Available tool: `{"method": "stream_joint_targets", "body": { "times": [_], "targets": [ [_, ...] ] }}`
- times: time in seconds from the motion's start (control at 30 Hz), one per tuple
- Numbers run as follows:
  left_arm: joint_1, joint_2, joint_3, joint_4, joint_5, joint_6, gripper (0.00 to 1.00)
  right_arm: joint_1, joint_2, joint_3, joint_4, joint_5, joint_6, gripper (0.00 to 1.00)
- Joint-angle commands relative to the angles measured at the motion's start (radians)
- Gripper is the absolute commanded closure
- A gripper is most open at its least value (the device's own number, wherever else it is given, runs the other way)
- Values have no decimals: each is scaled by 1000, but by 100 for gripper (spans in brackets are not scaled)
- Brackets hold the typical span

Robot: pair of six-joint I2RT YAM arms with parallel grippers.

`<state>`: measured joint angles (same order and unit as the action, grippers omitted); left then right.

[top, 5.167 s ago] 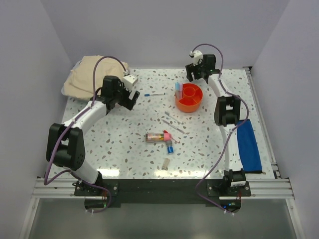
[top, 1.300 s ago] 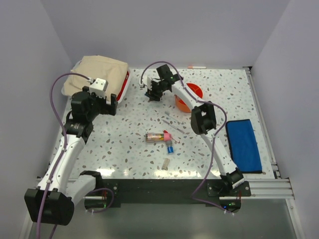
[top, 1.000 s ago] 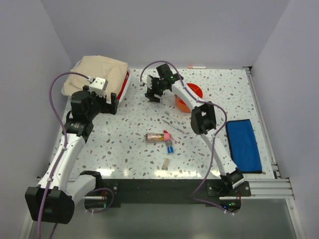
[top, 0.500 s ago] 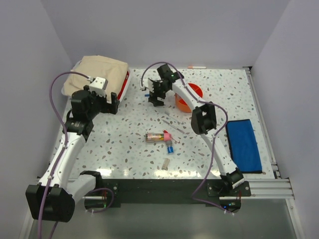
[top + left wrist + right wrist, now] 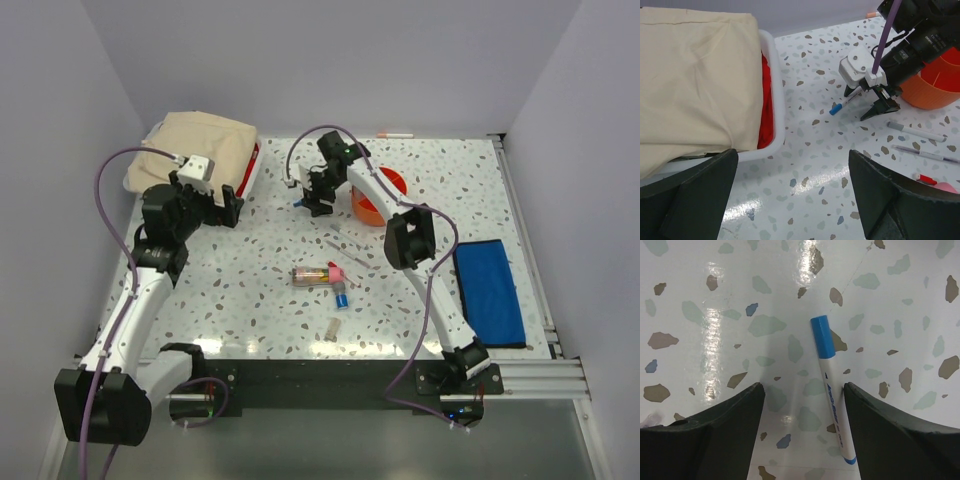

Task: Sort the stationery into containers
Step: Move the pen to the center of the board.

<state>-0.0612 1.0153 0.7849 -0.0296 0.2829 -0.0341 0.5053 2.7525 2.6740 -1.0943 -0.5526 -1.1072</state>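
Our left claw (image 5: pixel 792 152) hangs wide open and empty. Farther out, our right claw (image 5: pixel 802 387) stands open astride the thin white blue-capped pen (image 5: pixel 832 390), which lies on the speckled tabletop (image 5: pixel 715 300) just short of the round orange plastic tub (image 5: pixel 935 85). We judge the pen light, stiff and slippery, best pinched mid-barrel.

My overhead camera sits above and behind the arm bases and looks down over the whole table (image 5: pixel 250 290), from near edge to far edge. The left wrist camera hangs low by the far left corner and faces the far edge across the surface at middle range. The right wrist camera points straight down, very close. All three share the blue-capped pen (image 5: pixel 831 385). The overhead and left wrist views also share the right gripper (image 5: pixel 863 101) and the orange tub (image 5: pixel 935 85).
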Motion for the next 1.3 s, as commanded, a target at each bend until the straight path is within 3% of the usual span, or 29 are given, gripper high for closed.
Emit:
{"method": "stream_joint_targets", "body": {
  "times": [0.0, 0.17, 0.27, 0.53, 0.8, 0.97, 1.1, 1.27],
  "targets": [
    [11, 3, 16, 62, 35, -9, 4, -4, 53, -69, -159, 124, -45, 31],
    [11, 8, 7, 71, 58, -23, 4, 6, 52, -85, -191, 161, -74, 27],
    [11, -1, -2, 69, 71, -27, 4, 10, 50, -91, -202, 166, -95, 40],
    [11, -12, -29, 99, 73, -15, 4, 33, 75, -101, -177, 203, -102, 59],
    [11, -21, -52, 134, 84, -21, 4, 52, 79, -118, -171, 259, -114, 71],
    [11, -11, -39, 129, 93, -23, 4, 71, 68, -157, -203, 318, -192, 69],
    [11, 17, 0, 112, 102, -13, 4, 99, 56, -189, -197, 391, -213, 59],
    [11, 48, 48, 93, 99, -7, 4, 108, 62, -175, -229, 411, -217, 58]
  ]
}}
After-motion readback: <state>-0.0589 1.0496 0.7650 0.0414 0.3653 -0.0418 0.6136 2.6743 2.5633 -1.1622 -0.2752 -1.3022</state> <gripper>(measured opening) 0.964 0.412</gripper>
